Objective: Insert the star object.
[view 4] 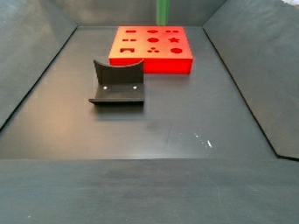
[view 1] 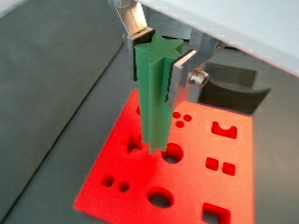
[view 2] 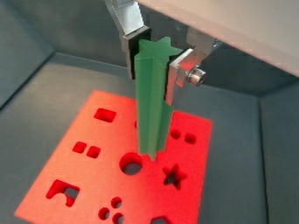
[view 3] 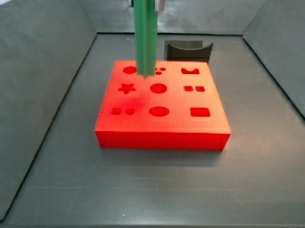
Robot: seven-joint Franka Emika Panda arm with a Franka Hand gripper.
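Note:
My gripper (view 1: 162,56) is shut on the star object (view 1: 153,96), a long green rod with a star-shaped section, and holds it upright by its top end; both wrist views show this (view 2: 158,59). The rod (view 2: 152,105) hangs over the red block (view 2: 87,188) with shaped holes. Its lower end is by a round hole (view 2: 132,164), apart from the star hole (view 2: 173,178). In a side view the rod (view 3: 143,36) comes down from above over the block's (view 3: 161,129) far part, beyond the star hole (view 3: 125,89). The gripper itself is out of both side views, but for its fingertips at the top edge of one.
The dark grey curved fixture (view 4: 117,85) stands on the floor beside the red block (view 4: 152,59), and shows behind it in a side view (view 3: 187,51) and in a wrist view (view 1: 239,87). Grey walls (view 3: 53,107) slope up around the floor.

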